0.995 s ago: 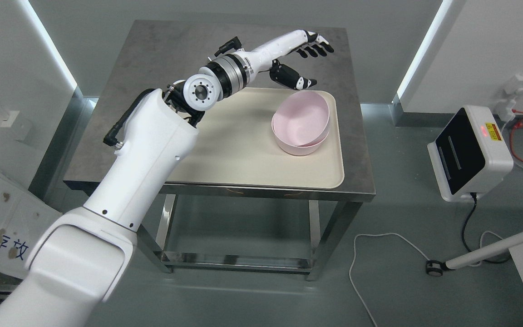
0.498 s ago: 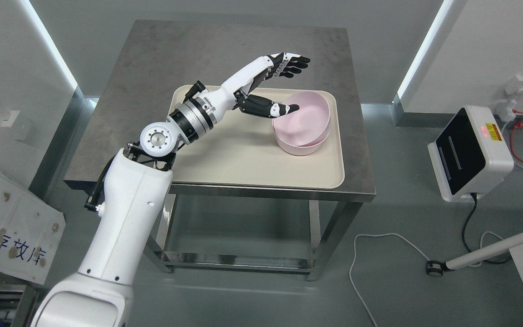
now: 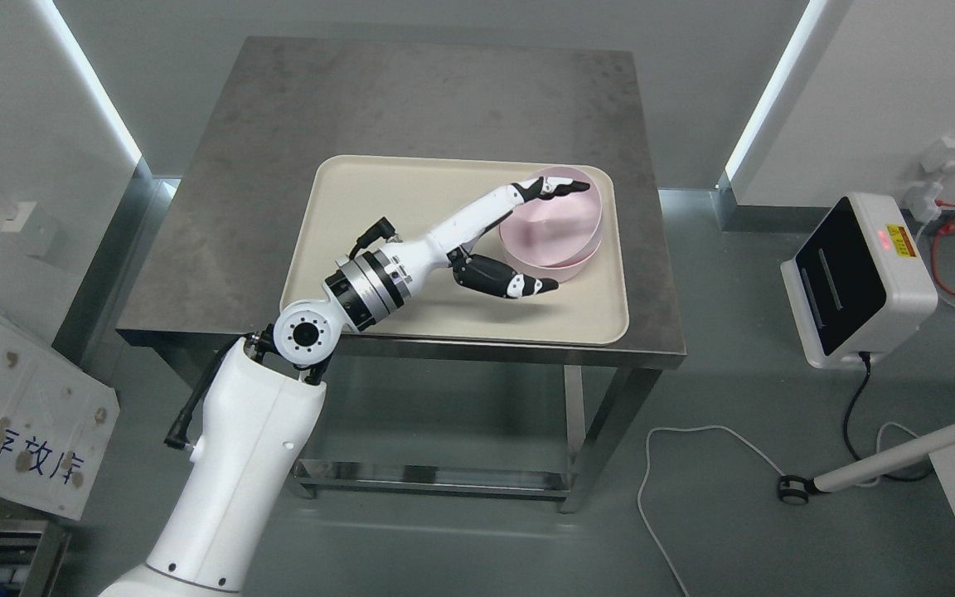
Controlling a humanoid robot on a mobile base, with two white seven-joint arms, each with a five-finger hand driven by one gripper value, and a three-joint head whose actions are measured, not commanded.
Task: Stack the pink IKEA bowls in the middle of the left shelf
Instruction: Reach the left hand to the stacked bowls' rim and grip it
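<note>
Two pink bowls (image 3: 564, 217) sit nested at the right end of a beige tray (image 3: 395, 199). My left hand (image 3: 562, 235) reaches in from the lower left and straddles the stack. Its fingers (image 3: 559, 187) lie stretched along the far left rim, and the thumb (image 3: 527, 286) points out just in front of the bowls' near side. The hand is spread open and I see no firm grip on the bowls. The bowls' left wall shows between the fingers and thumb.
The tray lies on a dark metal-legged table (image 3: 278, 124). On the floor to the right stands a white device with a black screen (image 3: 859, 282), with cables (image 3: 676, 448) around it. A white printed board (image 3: 13, 414) leans at the left.
My left hand came down and back from above the table's far side to the bowls, with fingers now at the rim and thumb in front. The elbow dropped toward the table's front edge.
</note>
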